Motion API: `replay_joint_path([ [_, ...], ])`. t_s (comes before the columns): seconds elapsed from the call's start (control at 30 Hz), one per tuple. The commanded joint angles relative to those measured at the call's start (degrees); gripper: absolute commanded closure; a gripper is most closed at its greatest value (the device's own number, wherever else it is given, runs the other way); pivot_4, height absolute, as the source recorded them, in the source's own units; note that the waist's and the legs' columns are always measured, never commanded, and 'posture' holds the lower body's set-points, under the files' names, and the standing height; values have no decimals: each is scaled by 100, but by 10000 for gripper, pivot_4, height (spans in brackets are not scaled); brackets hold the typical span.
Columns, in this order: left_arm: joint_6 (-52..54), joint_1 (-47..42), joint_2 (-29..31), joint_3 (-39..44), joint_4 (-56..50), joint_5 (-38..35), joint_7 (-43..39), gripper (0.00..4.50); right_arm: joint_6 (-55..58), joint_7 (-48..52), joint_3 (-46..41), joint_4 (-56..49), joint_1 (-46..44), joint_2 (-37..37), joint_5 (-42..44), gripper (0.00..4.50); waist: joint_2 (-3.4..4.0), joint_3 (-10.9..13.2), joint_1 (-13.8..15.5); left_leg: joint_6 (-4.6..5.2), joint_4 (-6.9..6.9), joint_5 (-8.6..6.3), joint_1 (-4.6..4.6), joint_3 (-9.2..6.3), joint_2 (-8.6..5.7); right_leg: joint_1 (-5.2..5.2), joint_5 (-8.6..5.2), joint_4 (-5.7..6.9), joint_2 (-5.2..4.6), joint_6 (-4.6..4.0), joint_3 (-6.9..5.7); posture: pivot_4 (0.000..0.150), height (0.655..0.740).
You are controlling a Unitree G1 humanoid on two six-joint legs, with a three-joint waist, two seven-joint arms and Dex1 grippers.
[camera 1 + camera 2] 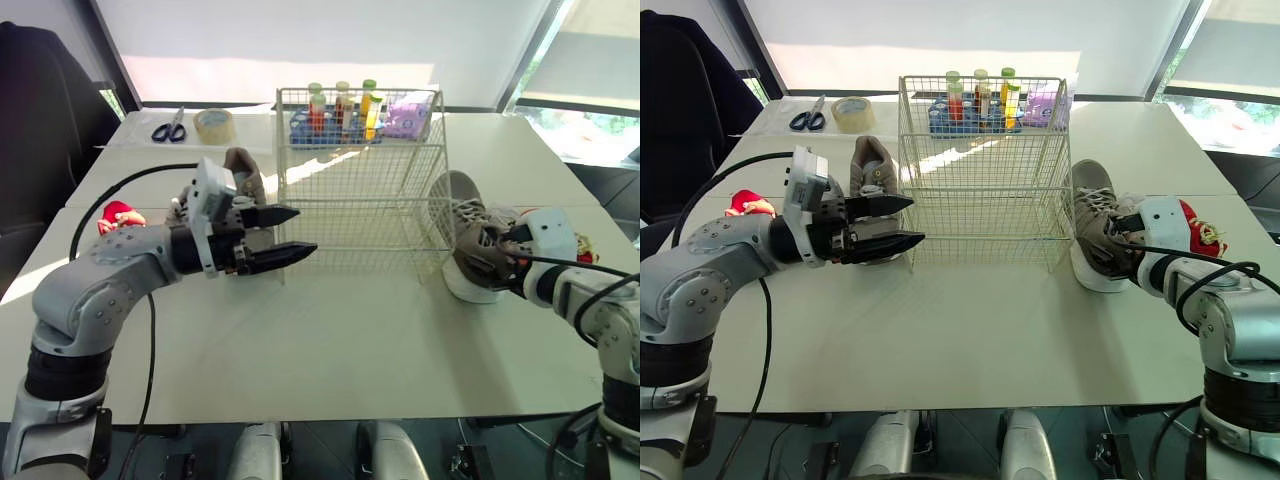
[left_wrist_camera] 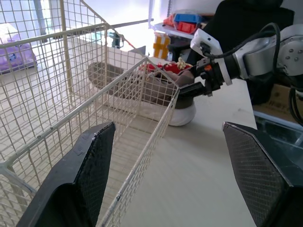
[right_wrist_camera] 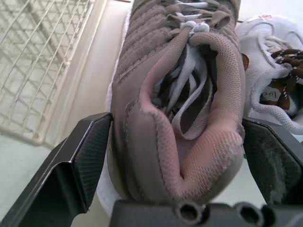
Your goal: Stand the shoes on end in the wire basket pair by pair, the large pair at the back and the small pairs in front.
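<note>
Although the wire basket (image 1: 360, 190) stands ready in the middle of the worktop (image 1: 350, 340), no shoe is inside it. By my reading the task is at its very start: the large pair has to go in at the back first, and the small pairs come after. One large grey-brown shoe (image 1: 468, 235) is just outside the basket's right wall, with its toe pointing to the back and its white sole flat on the worktop. The right gripper (image 3: 177, 161) has it by the heel end, with the fingers (image 3: 87, 156) pressed against either side of the collar, which looks squeezed between them. Its mate, the other large shoe (image 1: 872, 165), sits untouched on the worktop just beside the basket's left wall. A small red shoe (image 1: 117, 217) lies further out to the left. A small white shoe (image 3: 272, 71) with brown laces lies beside the held one on the right. How many small shoes there are in all I cannot tell.

The right arm reaches inward from the right edge, with the forearm low over the worktop. The left gripper (image 1: 300, 232) hovers at the basket's left front corner, pointing across to the right, its fingers spread wide with nothing between them. The left arm is bent at the elbow and held roughly level. Behind the basket stands a rack of tubes (image 1: 340, 108), with a tape roll (image 1: 214, 124) and scissors (image 1: 170, 128) off to the left rear.
</note>
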Motion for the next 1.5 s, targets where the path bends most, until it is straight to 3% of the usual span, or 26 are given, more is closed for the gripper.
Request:
replay_joint_path([
  [0.03,-112,-20,56,109,-193,43,14,7265,87,-194,-198,59,-90,210,-74,5504,1,0,-4,0,0,0,0,1,0,0,0,0,0,0,0,1500,7400],
  [0.17,-118,-27,66,105,-187,75,-8,7265,193,-293,-276,22,-151,360,-64,19572,2,-1,-11,-1,0,0,0,1,0,-1,0,0,1,0,0,1500,7400],
  [0.33,-140,-79,74,100,-131,145,-66,7265,362,-382,-361,-80,-219,457,-49,40195,-2,-4,-6,-2,0,-1,2,0,1,0,0,0,1,0,-1,1500,7400],
  [0.37,-147,-91,79,100,-113,158,-82,7265,391,-409,-376,-104,-245,470,-50,42486,-2,-4,-7,-2,0,-1,2,0,1,0,0,0,1,0,-1,1500,7400],
  [0.73,-293,-612,68,84,316,262,-369,7265,828,-593,-761,9,-2244,-191,-150,43292,64,36,-3,7,-4,4,-7,6,0,-14,1,0,0,-1,0,1500,7400],
  [0.97,-431,-1039,-57,102,771,369,-477,7265,492,-413,-436,149,-3090,-809,-267,43292,63,36,-21,10,-13,6,-8,9,-1,-17,0,-1,1,1,0,1500,7400],
  [1.2,-335,-1959,-44,556,2086,401,-185,7265,-2769,2005,499,251,-3147,-1907,-268,43292,84,60,-78,12,-16,10,-6,7,-2,-18,-3,1,4,10,1,1500,7400],
  [1.5,-141,-2756,203,675,2829,413,-369,7265,-5803,3874,1172,815,-3123,-2082,-702,43292,66,72,-134,3,-21,17,0,7,-5,-8,1,4,5,39,0,1500,7400],
])
